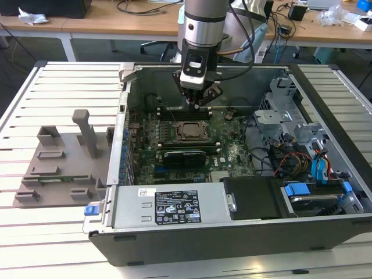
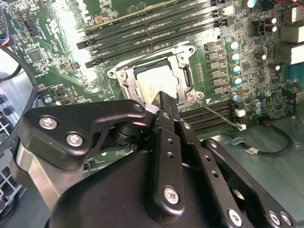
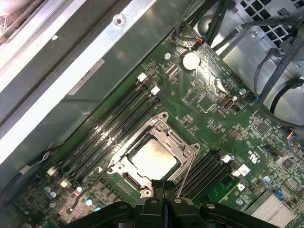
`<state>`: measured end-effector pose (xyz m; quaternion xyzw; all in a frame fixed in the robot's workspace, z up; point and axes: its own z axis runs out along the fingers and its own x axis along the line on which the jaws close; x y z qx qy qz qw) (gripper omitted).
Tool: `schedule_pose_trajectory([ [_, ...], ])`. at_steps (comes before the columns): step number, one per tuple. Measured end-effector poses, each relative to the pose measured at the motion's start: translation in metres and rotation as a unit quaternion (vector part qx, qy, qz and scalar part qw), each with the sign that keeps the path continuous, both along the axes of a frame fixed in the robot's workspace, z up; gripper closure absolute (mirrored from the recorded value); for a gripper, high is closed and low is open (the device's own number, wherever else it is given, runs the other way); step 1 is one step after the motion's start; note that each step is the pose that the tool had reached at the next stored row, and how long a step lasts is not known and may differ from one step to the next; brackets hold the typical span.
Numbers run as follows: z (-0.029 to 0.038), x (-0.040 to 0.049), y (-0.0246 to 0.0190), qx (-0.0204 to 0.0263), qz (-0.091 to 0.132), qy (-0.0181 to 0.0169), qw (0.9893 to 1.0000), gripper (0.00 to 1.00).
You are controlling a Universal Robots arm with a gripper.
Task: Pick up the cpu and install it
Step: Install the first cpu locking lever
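The gripper (image 1: 199, 103) hangs inside the open computer case (image 1: 192, 232), just above the motherboard (image 1: 232, 145). In both wrist views its fingers are pressed together with nothing between them. The cpu (image 3: 154, 159) lies flat in the socket frame (image 3: 183, 142), silver top up, apart from the fingertips. The frame is not latched. In the second wrist view the gripper's black body hides part of the cpu (image 2: 154, 83). A grey tray (image 1: 64, 163) rests on the slatted tabletop (image 1: 58, 250) at the exterior view's left. The arm is cut off above.
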<state>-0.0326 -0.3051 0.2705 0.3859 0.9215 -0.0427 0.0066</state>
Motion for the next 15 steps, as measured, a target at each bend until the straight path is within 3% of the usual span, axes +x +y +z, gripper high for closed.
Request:
schedule_pose_trajectory([
  [15,0.0000,0.0000,0.0000,0.0000,0.019,0.0000,0.9998,0.90],
])
